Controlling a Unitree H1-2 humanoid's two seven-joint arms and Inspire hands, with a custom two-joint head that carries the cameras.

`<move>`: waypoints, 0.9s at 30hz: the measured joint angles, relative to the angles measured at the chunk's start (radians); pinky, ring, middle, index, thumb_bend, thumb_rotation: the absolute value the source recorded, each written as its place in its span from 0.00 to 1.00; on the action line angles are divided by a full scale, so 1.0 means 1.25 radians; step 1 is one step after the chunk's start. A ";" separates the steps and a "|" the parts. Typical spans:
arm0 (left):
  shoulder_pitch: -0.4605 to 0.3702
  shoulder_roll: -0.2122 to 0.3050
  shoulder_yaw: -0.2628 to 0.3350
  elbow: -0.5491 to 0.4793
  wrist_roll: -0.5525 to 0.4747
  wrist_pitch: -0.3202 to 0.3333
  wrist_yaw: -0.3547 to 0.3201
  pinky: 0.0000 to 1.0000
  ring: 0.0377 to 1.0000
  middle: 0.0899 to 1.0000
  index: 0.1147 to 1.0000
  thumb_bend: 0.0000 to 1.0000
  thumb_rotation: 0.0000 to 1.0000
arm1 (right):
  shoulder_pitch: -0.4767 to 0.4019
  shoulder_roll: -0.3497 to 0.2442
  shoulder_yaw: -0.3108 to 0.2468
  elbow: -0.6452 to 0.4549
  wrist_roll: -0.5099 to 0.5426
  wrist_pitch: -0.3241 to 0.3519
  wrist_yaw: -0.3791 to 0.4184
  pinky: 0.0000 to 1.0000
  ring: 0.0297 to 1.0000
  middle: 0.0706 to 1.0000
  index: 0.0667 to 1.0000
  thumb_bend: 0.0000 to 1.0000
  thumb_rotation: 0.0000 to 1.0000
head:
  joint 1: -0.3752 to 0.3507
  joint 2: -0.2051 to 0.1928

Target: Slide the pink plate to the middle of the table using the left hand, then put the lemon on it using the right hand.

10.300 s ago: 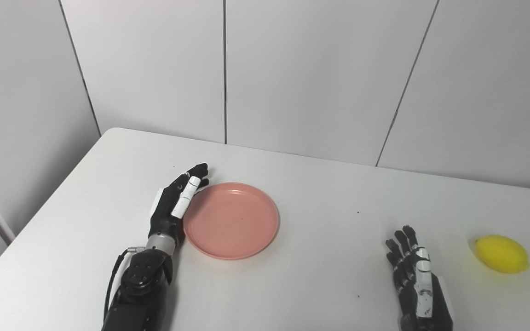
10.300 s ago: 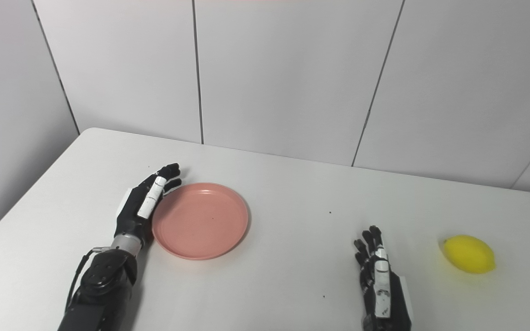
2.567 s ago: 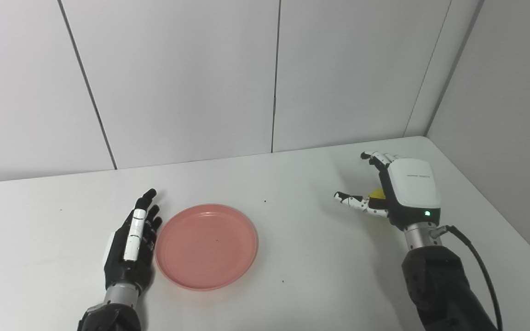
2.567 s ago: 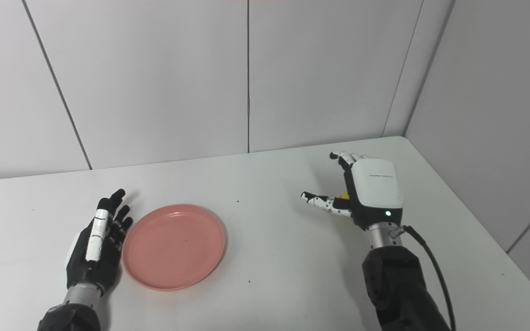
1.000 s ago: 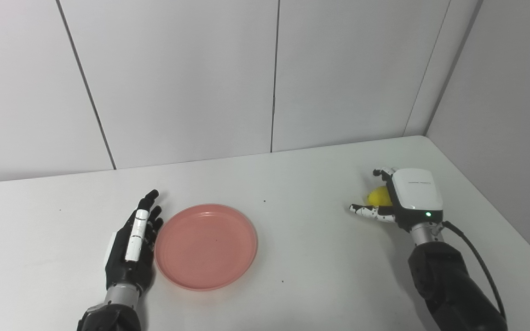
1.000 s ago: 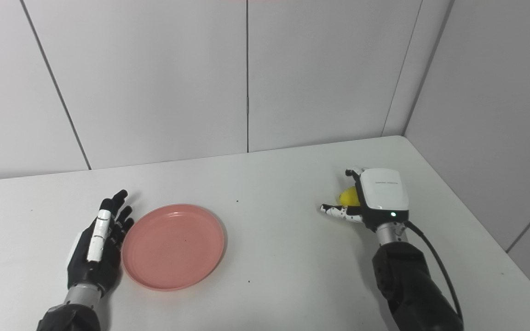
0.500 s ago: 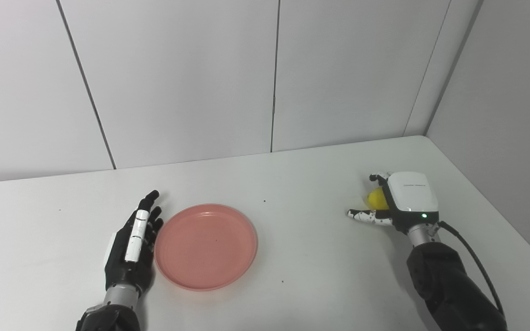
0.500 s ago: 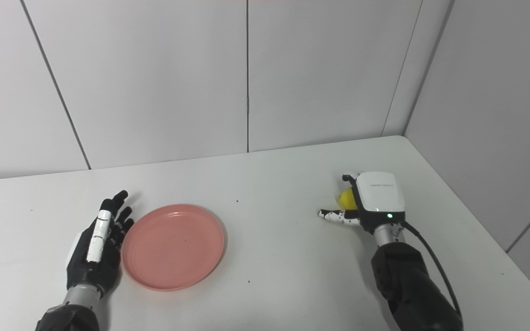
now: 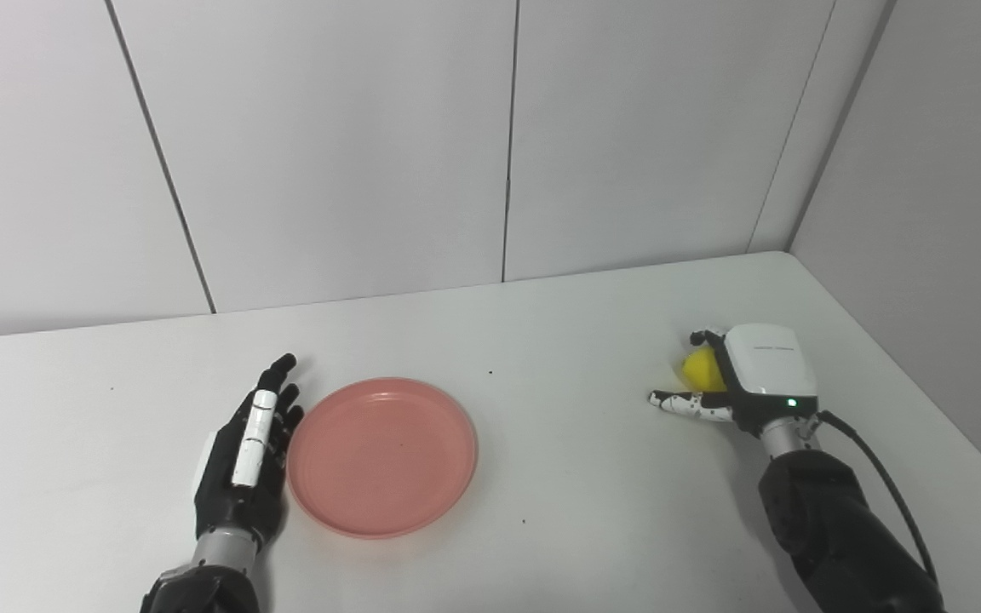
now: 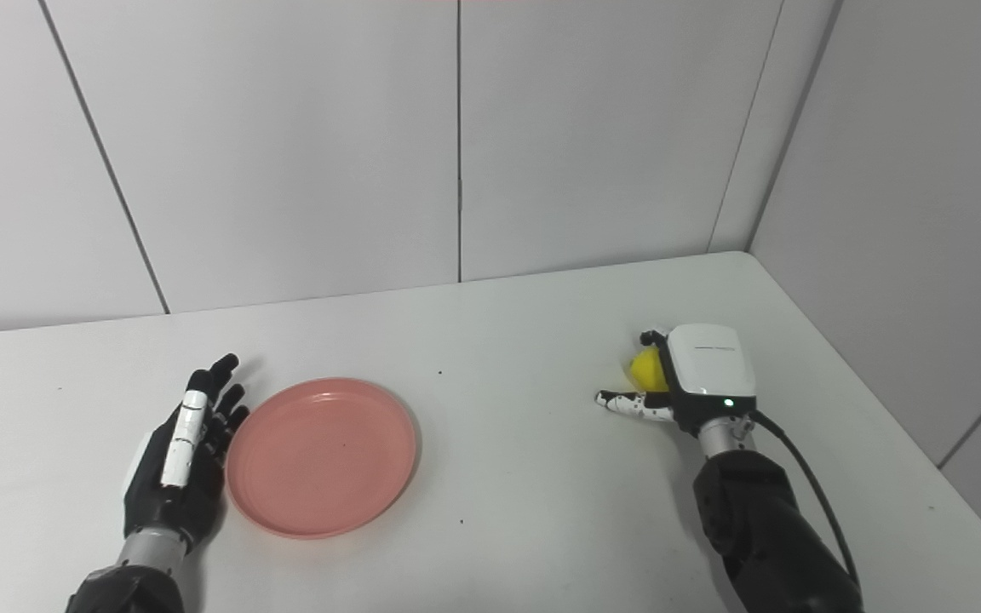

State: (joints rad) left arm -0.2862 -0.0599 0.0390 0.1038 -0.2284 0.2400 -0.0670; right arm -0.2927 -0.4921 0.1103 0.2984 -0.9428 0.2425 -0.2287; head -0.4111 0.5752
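Right hand (image 9: 750,379): low on the table's right side, white back turned up, fingers curled over the lemon, thumb stretched out flat to the left along the table. Whether the grip has fully closed on the fruit cannot be told, since the hand hides most of it.
Lemon (image 9: 700,369): yellow, only its left part shows, tucked under the right hand's fingers and just behind the thumb; seems to sit on the table, well apart from the plate.
Right arm (image 9: 831,528): black, comes in from the bottom right corner, with a black cable looping off the wrist.
Left hand (image 9: 245,455): open, holding nothing, fingers straight and close together pointing away from the robot, lying edge-on by the table, just beside the plate's left rim; actual contact with the rim cannot be made out.
Plate (image 9: 381,455): pink, round, shallow, flat on the table, left of the table's middle in these views, nothing on it.
Table (image 9: 559,340): white, its right corner in view.
Wall (image 9: 354,145): pale grey panels with dark seams behind the table, a further panel along the right side.
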 measured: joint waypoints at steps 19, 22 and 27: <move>0.001 0.004 -0.003 -0.002 -0.002 0.003 -0.001 1.00 0.98 1.00 0.80 0.72 0.69 | -0.022 -0.016 0.000 0.143 0.151 -0.165 -0.171 0.21 0.25 0.28 0.35 0.58 0.52 | 0.004 0.005; 0.002 0.004 -0.003 -0.002 -0.002 0.003 -0.001 1.00 0.98 1.00 0.80 0.72 0.70 | -0.022 -0.018 0.002 0.144 0.157 -0.165 -0.171 0.23 0.27 0.31 0.38 0.58 0.52 | 0.004 0.005; 0.003 0.004 -0.004 -0.006 -0.001 0.004 0.000 1.00 0.98 1.00 0.79 0.71 0.70 | -0.019 -0.020 0.006 0.135 0.170 -0.165 -0.163 0.26 0.31 0.34 0.41 0.57 0.53 | 0.005 0.007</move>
State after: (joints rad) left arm -0.2819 -0.0548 0.0336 0.0969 -0.2301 0.2452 -0.0673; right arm -0.3163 -0.5167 0.1174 0.4678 -0.7307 0.0363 -0.4324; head -0.4050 0.5844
